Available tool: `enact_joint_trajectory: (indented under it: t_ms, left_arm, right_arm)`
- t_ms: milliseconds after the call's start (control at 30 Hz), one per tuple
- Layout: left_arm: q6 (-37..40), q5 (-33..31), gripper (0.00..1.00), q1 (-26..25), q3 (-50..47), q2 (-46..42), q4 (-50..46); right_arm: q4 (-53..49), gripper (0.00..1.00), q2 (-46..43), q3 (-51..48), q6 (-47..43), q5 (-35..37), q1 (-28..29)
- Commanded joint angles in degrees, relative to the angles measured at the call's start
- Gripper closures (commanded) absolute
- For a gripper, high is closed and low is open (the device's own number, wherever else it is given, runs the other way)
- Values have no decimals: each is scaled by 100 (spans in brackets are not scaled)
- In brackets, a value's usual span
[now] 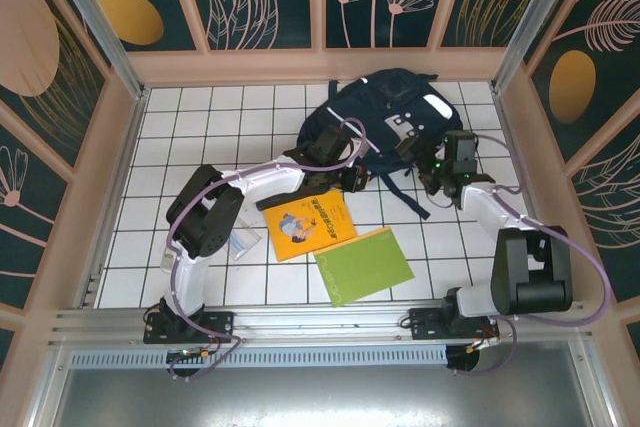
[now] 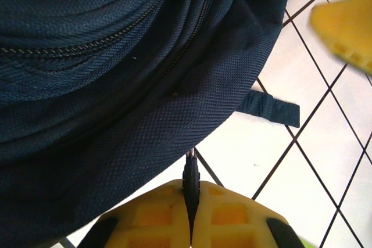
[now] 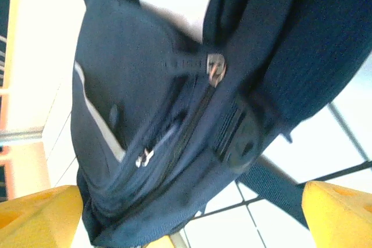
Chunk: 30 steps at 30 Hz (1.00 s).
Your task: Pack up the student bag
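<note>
Toward the far edge of the table (image 1: pixel 200 127), right of middle, lies the bag (image 1: pixel 385 112), patches up, straps trailing toward the near edge.

Top view: my left gripper (image 1: pixel 345 179) is at the bag's near-left flank and my right gripper (image 1: pixel 425 159) at its near-right flank. I read that as working a zip open from both sides before anything goes in. An orange book (image 1: pixel 308 224) and a green folder (image 1: pixel 365 265) lie flat mid-table, close together; I can't tell if they touch. A small clear packet (image 1: pixel 243 242) sits left of the book. None of them is packed yet.

Left wrist: the left gripper (image 2: pixel 190 196) is clenched. The yellow pads (image 2: pixel 232 213) are pressed together on a thin dark tab (image 2: pixel 190 172) at the bag's (image 2: pixel 116 114) lower edge. It's likely a zipper pull, but I'm not sure. The main zip (image 2: pixel 87 42) looks closed. A strap end (image 2: pixel 270 108) pokes out onto the tiles.

Right wrist: the right gripper (image 3: pixel 186 219) is released, its fingers (image 3: pixel 340 213) spread wide and gripping nothing. The bag (image 3: pixel 133 85) hangs in front of it, blurred. I can see a zip slider (image 3: pixel 215 65), a round buckle (image 3: pixel 241 143) and a white patch (image 3: pixel 174 4).

Surface: white tiles with a dark grid, flat, the orange book near the bag. Room: a boxed cell with dark teal wall panels printed with leaves and orange discs, pale pink framing and metal corner posts.
</note>
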Motion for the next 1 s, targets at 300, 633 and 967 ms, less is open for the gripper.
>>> enact_joint_trajectory:
  t_ms: [300, 633, 967]
  left_arm:
    - [-172, -190, 100, -5, -125, -202, -191]
    - [-278, -1201, 100, 150, -445, -359, -510]
    - [-141, -1704, 100, 929, -1030, -993, -668]
  right_arm:
    - [2342, 14, 1336, -133, 1744, -273, 791]
    - [2339, 100, 1226, -155, 1618, 106, 766]
    - [1863, 100, 964, -123, 1053, 607, 681]
